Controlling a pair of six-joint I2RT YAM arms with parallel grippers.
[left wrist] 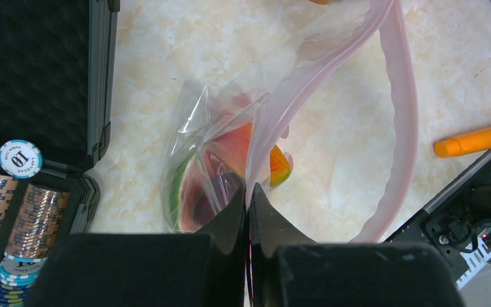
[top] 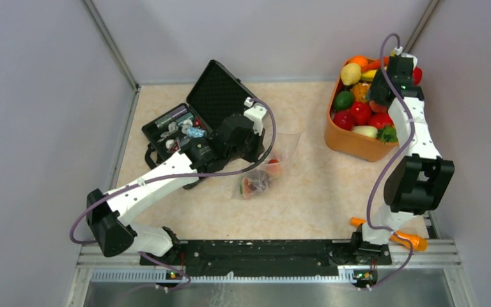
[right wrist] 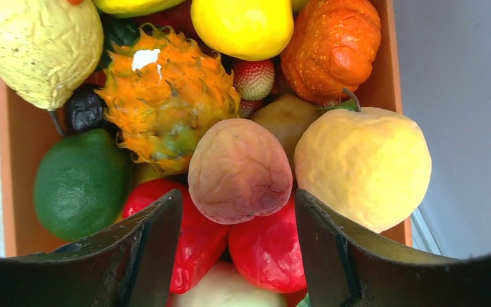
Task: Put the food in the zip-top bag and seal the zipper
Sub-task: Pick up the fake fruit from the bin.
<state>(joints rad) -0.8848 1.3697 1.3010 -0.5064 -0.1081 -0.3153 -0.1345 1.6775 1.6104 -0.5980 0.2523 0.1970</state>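
Zip-top bag (left wrist: 212,137): clear, crinkled plastic

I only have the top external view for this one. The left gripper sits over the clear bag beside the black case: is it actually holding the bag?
Observer: Yes. In the left wrist view the left gripper is shut on the mouth edge of the zip-top bag, pinching it at the zipper, which gapes open.
Operator: Is there anything in the bag yet?
Observer: At least a red slice with a green rind lies inside, near the closed end.
Operator: And the right gripper over the bin?
Observer: The right wrist view shows the right gripper open, its jaws on either side of a pinkish peach lying on top of the pile in the orange bin.
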